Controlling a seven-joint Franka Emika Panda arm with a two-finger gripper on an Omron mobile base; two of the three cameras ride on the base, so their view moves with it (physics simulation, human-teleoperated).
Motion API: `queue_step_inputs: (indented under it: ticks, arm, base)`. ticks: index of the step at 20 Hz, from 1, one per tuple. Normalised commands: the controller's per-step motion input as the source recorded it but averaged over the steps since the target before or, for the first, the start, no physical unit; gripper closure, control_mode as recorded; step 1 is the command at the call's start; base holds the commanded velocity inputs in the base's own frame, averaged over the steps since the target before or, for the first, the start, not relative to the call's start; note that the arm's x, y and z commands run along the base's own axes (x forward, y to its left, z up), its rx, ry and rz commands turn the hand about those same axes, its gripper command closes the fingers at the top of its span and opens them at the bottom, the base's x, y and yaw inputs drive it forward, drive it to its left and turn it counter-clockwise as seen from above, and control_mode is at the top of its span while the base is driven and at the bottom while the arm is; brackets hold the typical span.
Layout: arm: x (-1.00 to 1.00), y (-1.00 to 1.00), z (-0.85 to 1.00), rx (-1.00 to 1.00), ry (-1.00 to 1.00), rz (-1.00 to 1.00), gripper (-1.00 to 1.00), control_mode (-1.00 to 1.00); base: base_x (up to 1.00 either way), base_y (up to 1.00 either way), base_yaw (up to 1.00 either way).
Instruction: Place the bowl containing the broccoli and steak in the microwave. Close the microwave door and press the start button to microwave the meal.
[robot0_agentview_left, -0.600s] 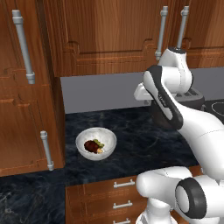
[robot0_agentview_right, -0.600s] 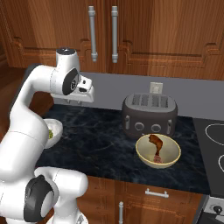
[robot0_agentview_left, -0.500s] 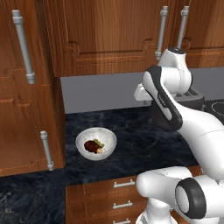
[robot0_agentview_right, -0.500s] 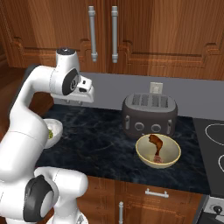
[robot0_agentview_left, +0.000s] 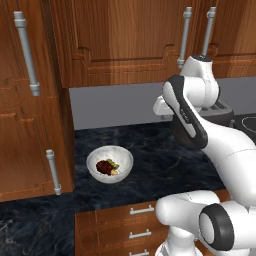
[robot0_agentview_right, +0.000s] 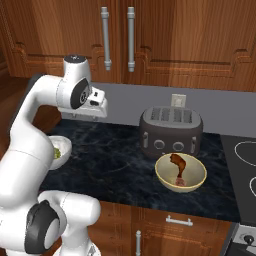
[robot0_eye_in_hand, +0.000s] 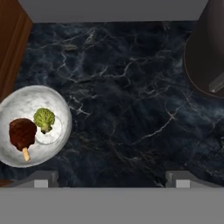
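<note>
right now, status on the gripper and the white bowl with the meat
Gripper open, empty, high over dark marble counter. Round glossy white bowl with brown steak and green broccoli sits untouched, off to one side. Nothing between.

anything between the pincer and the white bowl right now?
Nothing visible. In the hand view the open pincer looks down on bare dark counter, and the bowl with steak and broccoli sits off to one side, unobstructed.
</note>
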Motion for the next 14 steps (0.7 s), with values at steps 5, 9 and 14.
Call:
queue_step_inputs:
  ticks: [5, 9, 14]
  arm:
    - [-0.23, 0.22, -0.40, -0.01, 0.00, 0.00, -1.00, -1.00]
    - [-0.48, 0.34, -0.68, 0.00, -0.12, -0.02, -1.00, -1.00]
    - [-0.35, 0.54, -0.61, 0.00, -0.15, -0.05, -1.00, -1.00]
  base:
    - [0.00, 0.00, 0.00]
    - [0.00, 0.00, 0.00]
    - [0.00, 0.00, 0.00]
